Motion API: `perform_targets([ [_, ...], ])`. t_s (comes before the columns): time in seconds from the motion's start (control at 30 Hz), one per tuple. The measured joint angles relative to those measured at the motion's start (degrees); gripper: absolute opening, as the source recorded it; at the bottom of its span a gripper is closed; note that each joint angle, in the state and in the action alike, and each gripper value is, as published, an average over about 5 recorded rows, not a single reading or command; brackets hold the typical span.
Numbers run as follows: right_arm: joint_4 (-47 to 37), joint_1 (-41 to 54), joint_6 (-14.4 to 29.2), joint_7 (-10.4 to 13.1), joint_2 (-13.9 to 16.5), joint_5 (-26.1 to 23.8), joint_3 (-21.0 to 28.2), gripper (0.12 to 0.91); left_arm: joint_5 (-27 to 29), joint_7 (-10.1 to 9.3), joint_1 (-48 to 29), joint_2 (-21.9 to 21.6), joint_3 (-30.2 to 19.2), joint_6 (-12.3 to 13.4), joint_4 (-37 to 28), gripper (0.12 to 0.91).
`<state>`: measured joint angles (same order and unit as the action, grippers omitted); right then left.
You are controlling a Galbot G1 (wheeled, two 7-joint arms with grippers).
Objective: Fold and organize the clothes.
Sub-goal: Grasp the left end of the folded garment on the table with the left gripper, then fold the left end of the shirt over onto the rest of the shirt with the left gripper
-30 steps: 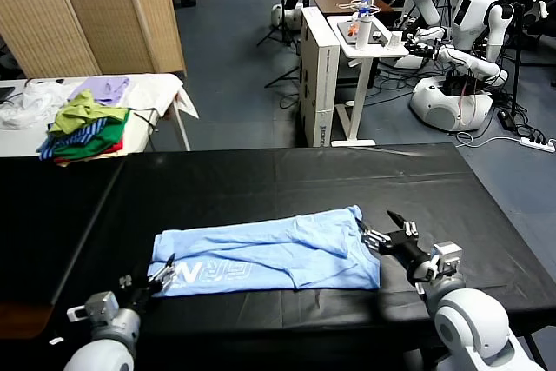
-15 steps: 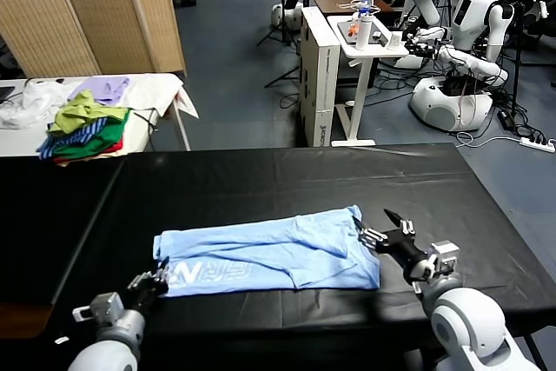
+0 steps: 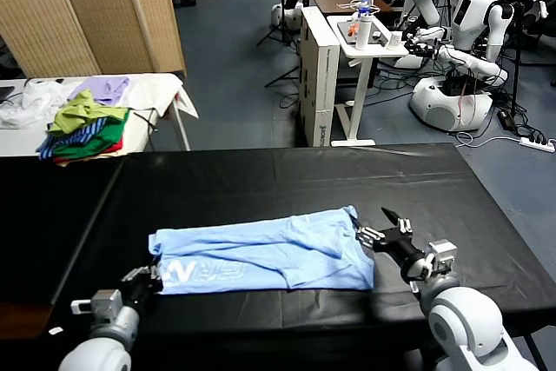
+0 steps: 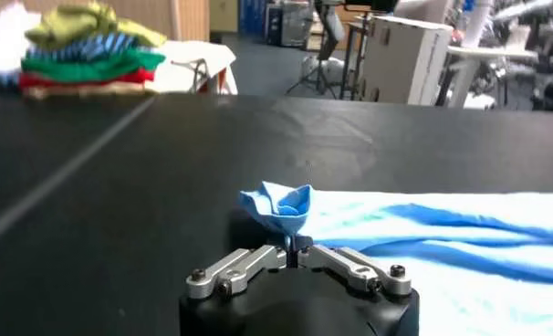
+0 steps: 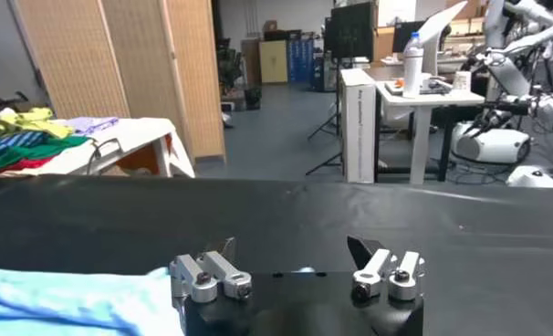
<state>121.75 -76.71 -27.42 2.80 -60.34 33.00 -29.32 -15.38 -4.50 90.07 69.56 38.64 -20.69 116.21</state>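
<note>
One blue T-shirt [image 3: 261, 251] lying on one black table [image 3: 261, 184]; two grippers showing, left [image 3: 149, 279] and right [image 3: 382, 228]; one garment pile [image 3: 85, 125] sitting behind.

From the head we look forward and down over the whole black desk [image 3: 287, 180], with the shirt [image 3: 261, 254] along its near edge and the workshop floor beyond. Our left wrist camera sits low and close behind the left tool [image 4: 295, 248], facing along the desk over the shirt's bunched corner. Our right wrist camera sits equally low behind the right tool [image 5: 295, 251], facing across the desk; all three share the shirt, desk and clothes pile [image 3: 82, 128].
</note>
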Motion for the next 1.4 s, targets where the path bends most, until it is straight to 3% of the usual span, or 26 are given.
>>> perform_targets([
  [0.27, -0.1, -0.1, 0.0, 0.1, -0.3, 0.0, 0.0, 0.907, 7.4, 1.20, 2.2, -6.5, 4.8, 2.2, -1.5, 0.166],
  [0.47, -0.1, -0.3, 0.0, 0.1, -1.2, -0.2, 0.4, 0.907, 5.8, 1.23, 3.3, -11.5, 9.9, 2.5, -2.6, 0.166],
  [0.67, 0.5, -1.3, 0.0, 0.3, -1.8, -0.7, 0.1, 0.907, 1.2, 0.35, 3.0, -11.9, 10.8, 1.5, -0.6, 0.166],
  [0.97, 1.1, -4.1, 0.2, 0.4, -3.0, -1.9, -2.3, 0.907, -8.5, -2.46, 0.8, -6.7, 4.0, -2.3, 6.4, 0.166],
  [1.4, 1.6, -9.8, 1.0, 0.0, -4.1, -3.2, -7.0, 0.907, -18.6, -4.58, -5.2, -0.1, -12.5, -4.2, 7.8, 0.166],
])
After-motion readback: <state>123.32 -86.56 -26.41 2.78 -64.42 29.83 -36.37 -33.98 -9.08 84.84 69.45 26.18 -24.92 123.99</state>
